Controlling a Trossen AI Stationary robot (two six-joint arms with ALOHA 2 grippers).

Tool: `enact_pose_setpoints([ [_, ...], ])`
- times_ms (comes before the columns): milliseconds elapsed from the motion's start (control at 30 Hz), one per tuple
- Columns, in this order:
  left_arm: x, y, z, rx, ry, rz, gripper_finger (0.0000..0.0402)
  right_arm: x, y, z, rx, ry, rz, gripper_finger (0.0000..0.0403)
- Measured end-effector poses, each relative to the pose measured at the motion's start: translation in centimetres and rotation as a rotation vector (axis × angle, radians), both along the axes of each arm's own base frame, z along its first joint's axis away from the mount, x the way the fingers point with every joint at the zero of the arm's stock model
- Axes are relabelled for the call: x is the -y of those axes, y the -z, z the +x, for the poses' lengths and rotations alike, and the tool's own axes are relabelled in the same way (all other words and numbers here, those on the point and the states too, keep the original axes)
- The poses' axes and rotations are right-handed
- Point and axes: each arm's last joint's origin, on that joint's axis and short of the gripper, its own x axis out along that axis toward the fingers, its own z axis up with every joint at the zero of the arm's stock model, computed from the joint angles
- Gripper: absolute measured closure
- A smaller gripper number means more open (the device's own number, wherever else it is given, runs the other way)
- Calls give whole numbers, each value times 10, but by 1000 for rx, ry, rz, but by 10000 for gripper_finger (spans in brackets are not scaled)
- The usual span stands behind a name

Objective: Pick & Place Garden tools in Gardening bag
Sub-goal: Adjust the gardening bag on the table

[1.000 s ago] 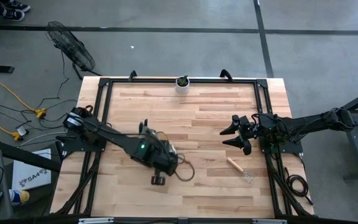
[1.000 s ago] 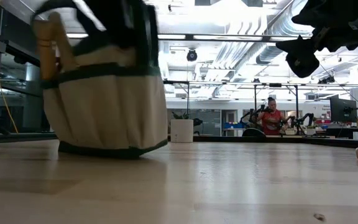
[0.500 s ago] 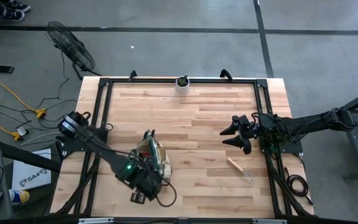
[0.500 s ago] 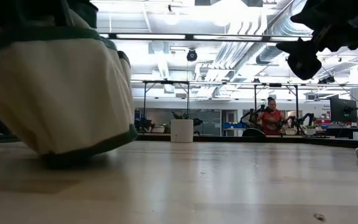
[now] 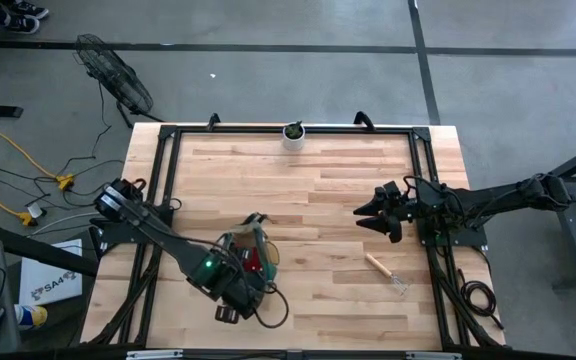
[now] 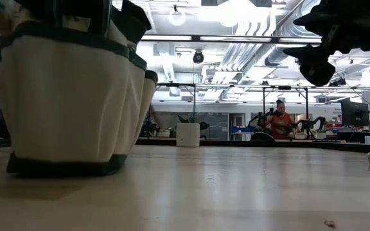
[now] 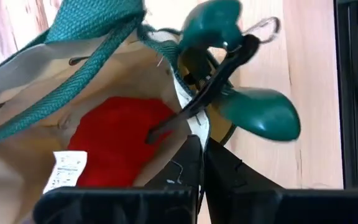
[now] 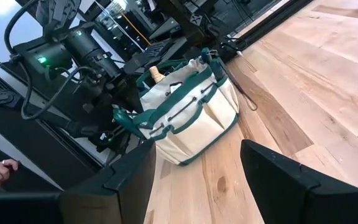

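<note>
Tan fabric with dark green trim: the gardening bag (image 5: pixel 248 256) stands upright on the tabletop (image 5: pixel 318 180), near its front edge and left of centre. Left gripper (image 7: pixel 201 163) is at the bag's rim, fingers (image 7: pixel 185 165) closed tight together on the rim fabric, as the left wrist view shows. Inside the bag lies a red item (image 7: pixel 114 146); green-handled shears (image 7: pixel 241 93) hang in an outer pocket just beside the pinched rim. A wooden handle (image 8: pixel 156 74) sticks up from a pocket on the bag's far side in the right wrist view. Low view shows the bag (image 6: pixel 69 96) flat on its base, large and close at the left. Right gripper (image 5: pixel 376 214) hovers above the tabletop toward the right edge, well apart from the bag, fingers (image 8: pixel 272 171) partly open and holding nothing. One small hand rake (image 5: pixel 383 271) with a wooden handle lies on the tabletop near the right edge, toward the front of the right gripper. White pot (image 5: pixel 294 133) with a plant sits at the middle of the back edge. A person (image 6: pixel 280 120) in red is in the room far behind.
</note>
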Motion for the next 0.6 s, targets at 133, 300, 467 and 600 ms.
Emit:
enact_pose_setpoints([
  [133, -1, 1, -2, -24, 4, -1, 401, 0, 0, 0, -1, 1, 9, 176],
  [300, -1, 0, -1, -12, 1, 2, 401, 0, 0, 0, -11, 9, 78, 176],
  [467, 0, 0, 0, 8, -5, 2, 376, 0, 2, 0, -35, 9, 76, 176],
  [600, 1, -3, 2, 33, -1, -12, 335, 0, 3, 0, -45, 10, 76, 176],
])
